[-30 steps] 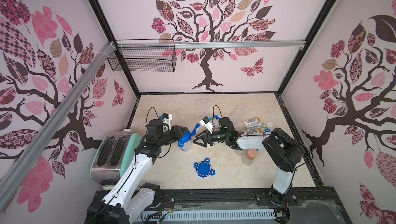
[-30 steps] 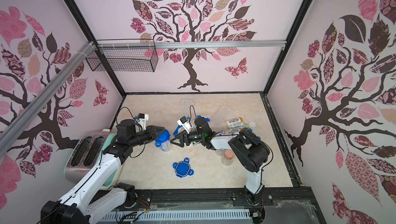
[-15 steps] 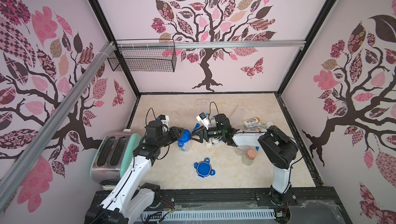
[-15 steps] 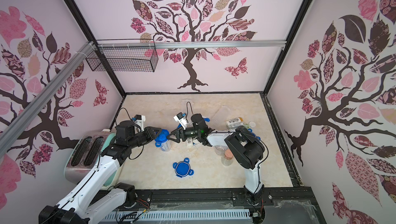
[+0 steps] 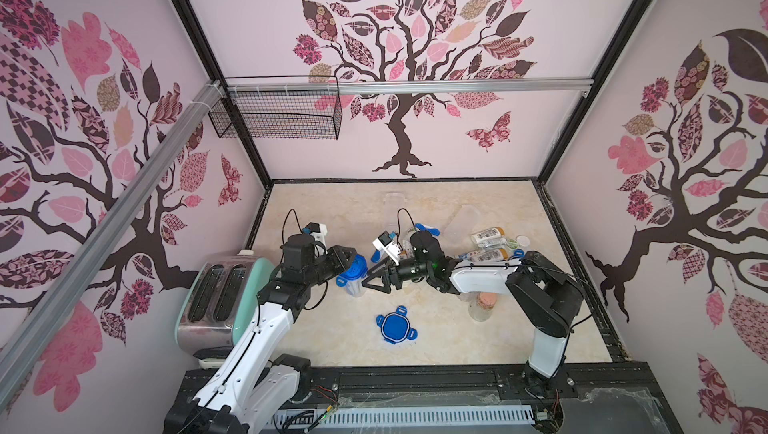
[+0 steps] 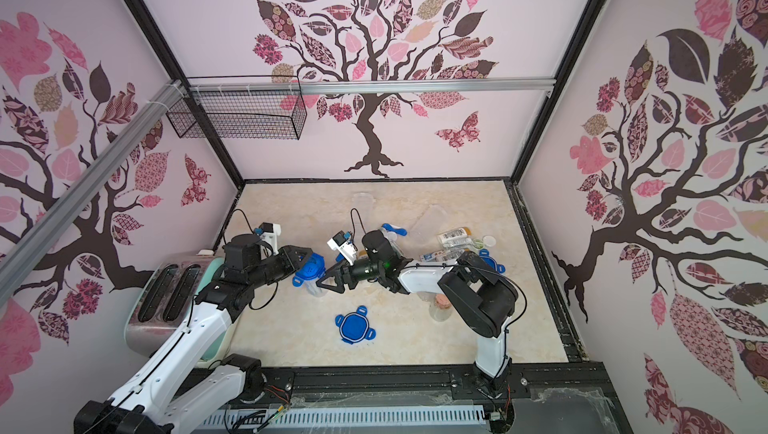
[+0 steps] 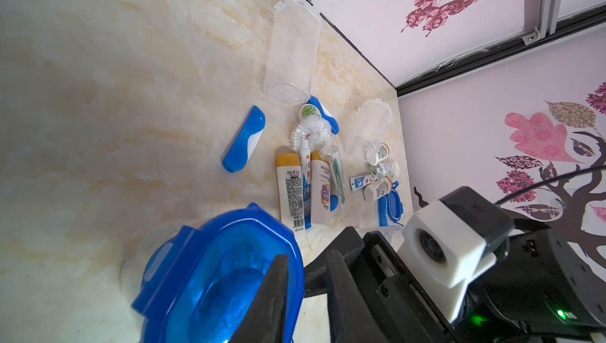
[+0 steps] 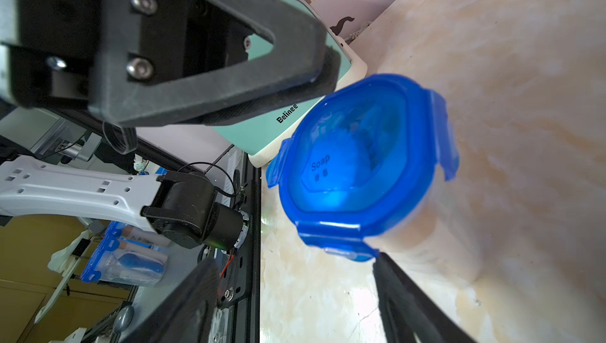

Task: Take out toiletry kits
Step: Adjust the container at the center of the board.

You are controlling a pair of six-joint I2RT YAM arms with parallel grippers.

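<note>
Already two toiletry kits [image 7: 306, 180] lie spilled by the empty jars [image 7: 292, 52], yet a lidded jar [image 5: 353, 277], likely holding another, stands unopened between my spread, empty right gripper [image 5: 372, 282] and my left gripper [image 5: 348, 257] at its lid, grip unclear

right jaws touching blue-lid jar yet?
Cannot tell. Right wrist view: a fingertip of the open right gripper overlaps a clip on the jar; no gap or contact shows.
</note>
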